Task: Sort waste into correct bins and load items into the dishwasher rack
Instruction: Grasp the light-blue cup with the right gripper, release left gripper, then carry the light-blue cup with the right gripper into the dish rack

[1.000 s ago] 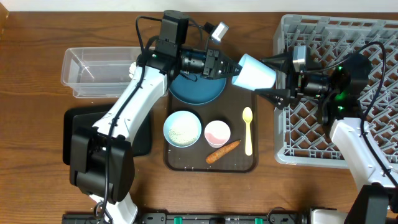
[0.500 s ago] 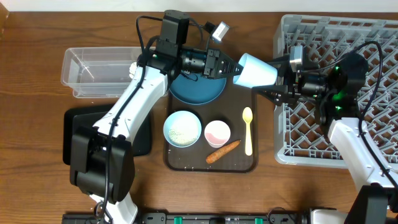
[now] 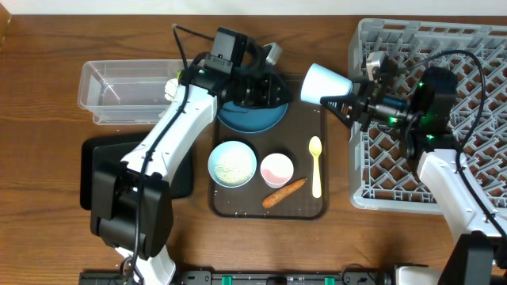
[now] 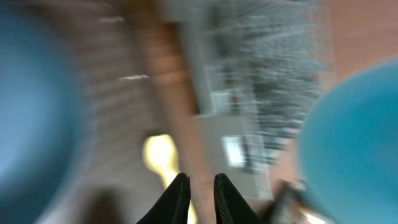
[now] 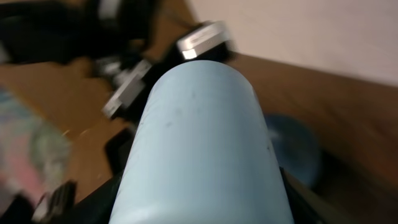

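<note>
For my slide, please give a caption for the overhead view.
Right gripper holds the light blue cup beside the dishwasher rack; left gripper is over the dark blue plate.

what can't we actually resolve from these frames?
- Left wrist view: heavy motion blur; only the left gripper tips are sharp, nearly together with nothing between them.
- Right wrist view: the light blue cup fills the frame and hides the right jaws' contact on it.
- Overhead: the left arm covers part of the dark blue plate.
- Overhead: the white bowl contents are too small to identify.
- Overhead: the dishwasher rack is cut off at the right edge.
</note>
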